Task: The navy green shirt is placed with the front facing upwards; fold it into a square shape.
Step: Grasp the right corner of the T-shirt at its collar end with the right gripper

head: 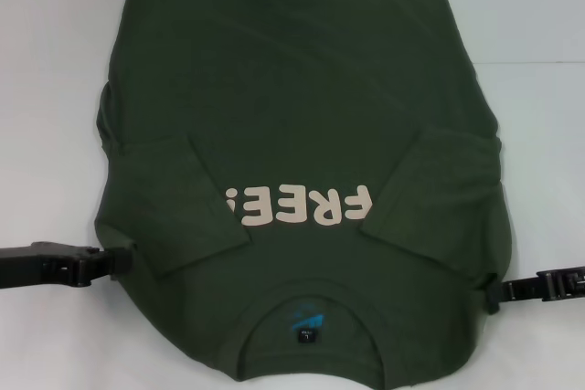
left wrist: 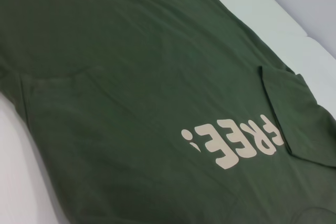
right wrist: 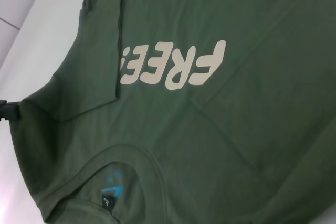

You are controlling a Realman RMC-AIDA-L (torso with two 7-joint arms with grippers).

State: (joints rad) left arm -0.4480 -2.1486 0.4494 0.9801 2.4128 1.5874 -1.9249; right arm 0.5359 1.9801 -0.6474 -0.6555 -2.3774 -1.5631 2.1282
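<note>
Head view: dark green shirt (head: pixel 302 116) lies flat, front up, on white table (head: pixel 539 70), filling most of the middle; collar toward the near edge, hem toward the far edge. Both short sleeves folded inward over the chest, their ends flanking the cream "FREE!" lettering (head: pixel 300 205). Black neck label (head: pixel 304 336) with blue mark sits inside the collar near the table's near edge. Left gripper (head: pixel 117 262) comes in low from the table's left side, tip at the shirt's left edge by the shoulder; fingers look closed together at the fabric edge, but whether cloth is pinched cannot be told. Right gripper (head: pixel 489 297) comes in from the right side, tip touching the shirt's right edge near the shoulder; finger state cannot be told.

Left wrist view: shirt (left wrist: pixel 136 77) fills the frame, lettering (left wrist: pixel 236 142) visible, one folded sleeve beside it, white table (left wrist: pixel 252 3) past the shirt's edge. No fingers shown.

Right wrist view: shirt (right wrist: pixel 220 129), lettering (right wrist: pixel 173 66), collar with label (right wrist: pixel 107 201). White table (right wrist: pixel 47 35) beyond the shirt's edge, and a dark gripper tip (right wrist: pixel 8 111) at that edge.
</note>
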